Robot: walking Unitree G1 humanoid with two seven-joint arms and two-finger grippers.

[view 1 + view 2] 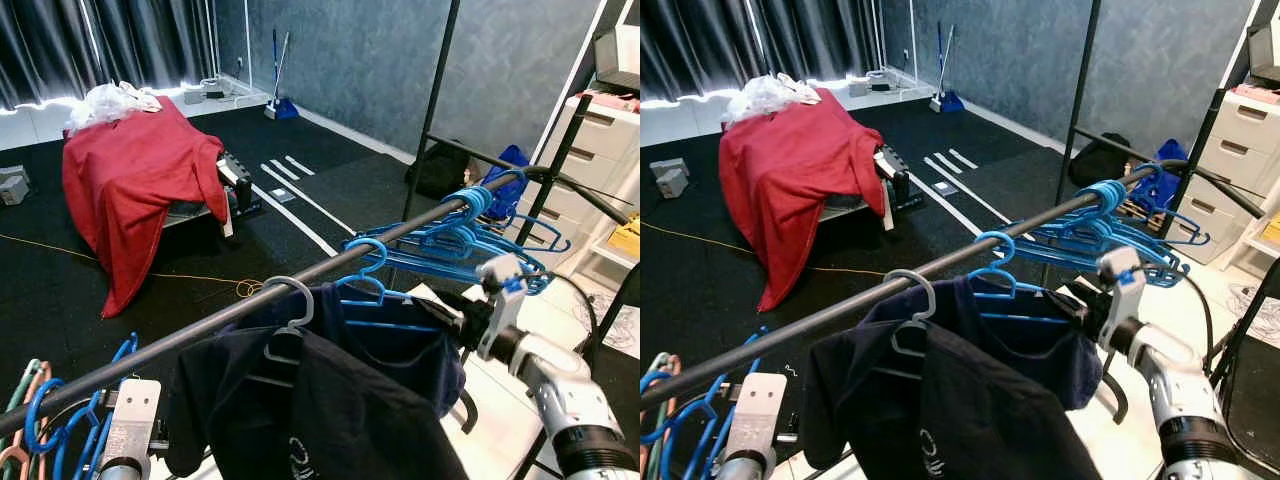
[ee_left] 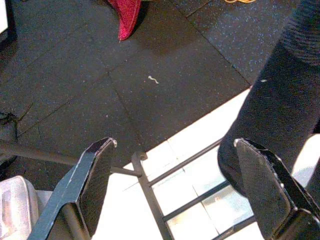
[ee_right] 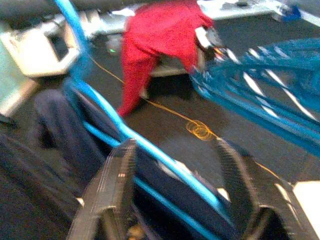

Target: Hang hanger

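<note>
The blue plastic hanger (image 1: 372, 290) carrying a dark navy garment (image 1: 400, 345) has its hook over the black clothes rail (image 1: 300, 283), just beside a grey hanger (image 1: 288, 315) with a black garment (image 1: 330, 420), and some way down the rail from a bunch of empty blue hangers (image 1: 470, 235).

The right end effector (image 3: 177, 195) is at the blue hanger's shoulder. In the right wrist view its two fingers stand wide apart, straddling the blue shoulder bar and lower rod with the navy cloth beneath. They look open around the bar rather than clamped on it.

The left end effector (image 2: 185, 185) hangs low below the rail, fingers spread wide and holding nothing, with black cloth beside one finger and the floor beyond.

As a judgement: the hanger itself is light, stiff and smooth, so it could slide in a loose grip, and thin plastic may flex or twist under the garment's weight. The cloth is soft and will swing. The best hold seems the shoulder bar close to the hook, where the load balances; gripping fabric alone would slip.
</note>
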